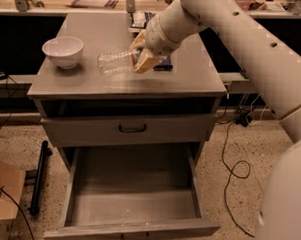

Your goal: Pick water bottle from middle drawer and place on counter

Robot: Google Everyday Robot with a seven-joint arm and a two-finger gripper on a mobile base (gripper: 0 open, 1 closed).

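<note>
Our one camera looks down from high in front, fairly near, on the counter (192, 81) and open middle drawer (132, 201), the gripper (142, 59) clasping the water bottle (114, 63) over the counter.

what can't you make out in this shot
- Cap end of the water bottle: hidden inside the gripper, which holds it over the counter, camera view.
- Bottle resting on the counter or just above it: the camera view cannot settle it.
- Dark flat item beside the gripper: mostly covered by it.

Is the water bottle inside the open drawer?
No, the pincer holds the water bottle sideways over the counter, near the white bowl.
</note>
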